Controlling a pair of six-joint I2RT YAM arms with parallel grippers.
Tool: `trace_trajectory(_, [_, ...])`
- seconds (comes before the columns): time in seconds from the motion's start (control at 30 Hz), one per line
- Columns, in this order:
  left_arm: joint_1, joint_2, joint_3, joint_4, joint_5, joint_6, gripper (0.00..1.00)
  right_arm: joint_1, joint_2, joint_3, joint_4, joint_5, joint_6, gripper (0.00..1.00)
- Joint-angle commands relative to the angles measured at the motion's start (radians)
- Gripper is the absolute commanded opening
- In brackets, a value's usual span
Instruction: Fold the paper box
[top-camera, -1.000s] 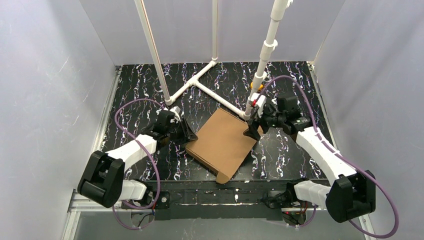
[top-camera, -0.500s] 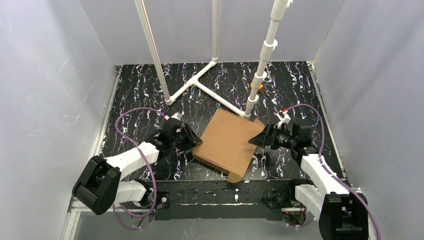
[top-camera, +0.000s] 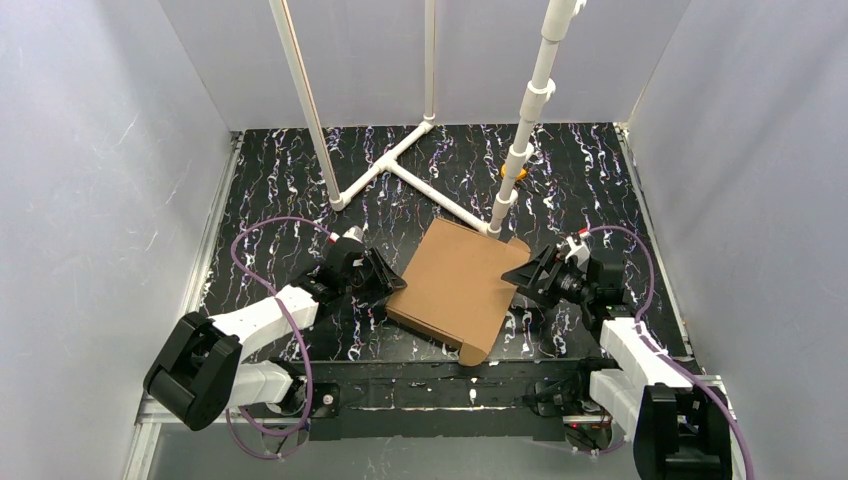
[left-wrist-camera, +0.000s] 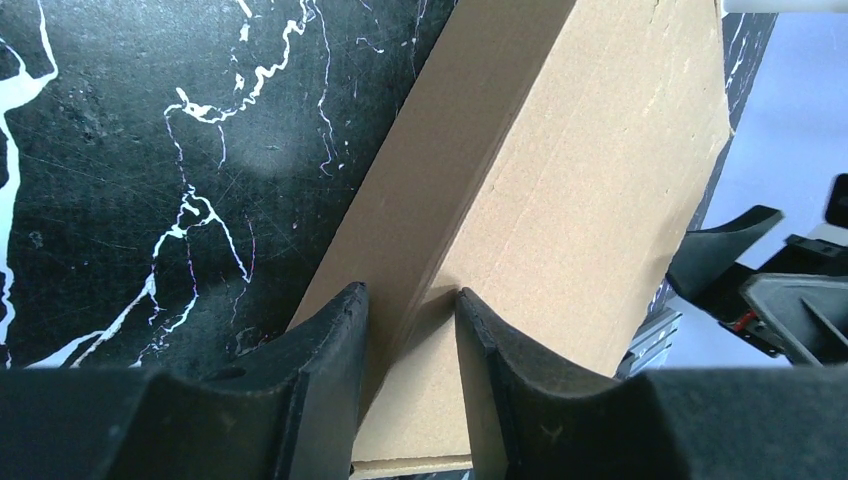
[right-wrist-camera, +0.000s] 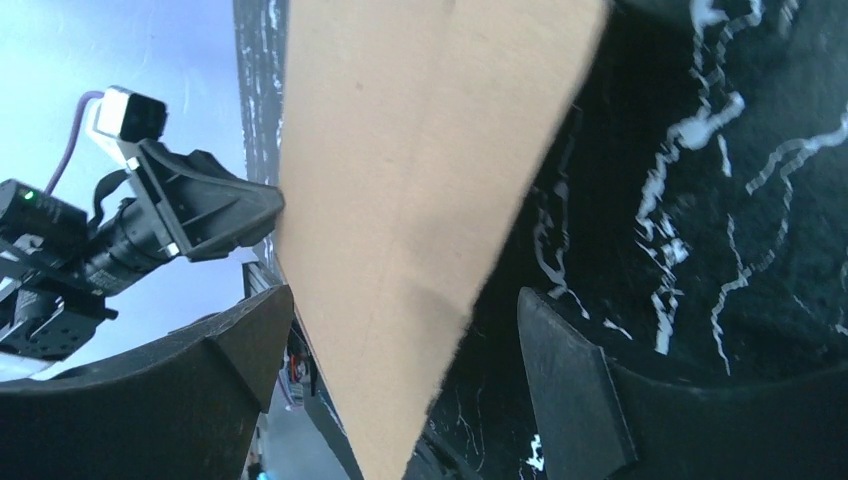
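Note:
The paper box (top-camera: 455, 285) lies folded flat and brown on the black marbled table, one rounded flap (top-camera: 472, 352) sticking out at its near corner. My left gripper (top-camera: 388, 284) is at the box's left edge. In the left wrist view it (left-wrist-camera: 410, 295) is shut on that edge of the box (left-wrist-camera: 600, 180), one finger on the side wall and one on the top face. My right gripper (top-camera: 520, 275) stands open at the box's right edge. In the right wrist view its jaws (right-wrist-camera: 400, 310) straddle a pointed cardboard corner (right-wrist-camera: 420, 150) without pinching it.
A white pipe frame (top-camera: 400, 165) lies on the table behind the box, and an upright pipe (top-camera: 520, 150) stands just past its far corner. A small yellow object (top-camera: 515, 172) sits by that pipe's foot. White walls close in both sides, and a metal rail (top-camera: 450, 395) runs along the near edge.
My right arm swung down from the box's far corner by the upright pipe to its right edge. The box shifted slightly right and turned; the left gripper went with it.

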Motion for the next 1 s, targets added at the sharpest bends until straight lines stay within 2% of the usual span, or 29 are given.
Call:
trace_trajectory(0.0, [-0.008, 0.001, -0.009, -0.019, 0.012, 0.008, 0.36, -0.002, 0.033, -0.045, 0.114, 0.025, 0.086, 0.9])
trace_trajectory(0.27, [-0.01, 0.013, -0.018, 0.015, 0.049, -0.003, 0.37, 0.039, 0.249, 0.008, 0.229, 0.035, 0.08, 0.83])
trace_trajectory(0.43, [-0.011, 0.004, -0.024, 0.022, 0.057, -0.008, 0.39, 0.078, 0.37, 0.037, 0.34, 0.008, 0.101, 0.73])
trace_trajectory(0.57, [-0.011, -0.002, -0.033, 0.026, 0.062, -0.011, 0.39, 0.08, 0.379, 0.02, 0.387, -0.003, 0.108, 0.63])
trace_trajectory(0.7, [-0.011, -0.004, -0.029, 0.03, 0.072, -0.007, 0.4, 0.08, 0.375, 0.017, 0.413, -0.014, 0.117, 0.46])
trace_trajectory(0.83, [-0.011, -0.024, -0.023, 0.038, 0.091, 0.002, 0.45, 0.08, 0.37, 0.014, 0.414, -0.013, 0.106, 0.21])
trace_trajectory(0.9, [-0.011, -0.05, -0.022, 0.039, 0.097, 0.018, 0.53, 0.08, 0.364, 0.015, 0.404, -0.01, 0.092, 0.09])
trace_trajectory(0.97, [-0.009, -0.084, -0.022, 0.038, 0.096, 0.043, 0.66, 0.08, 0.353, 0.022, 0.373, 0.003, 0.059, 0.03])
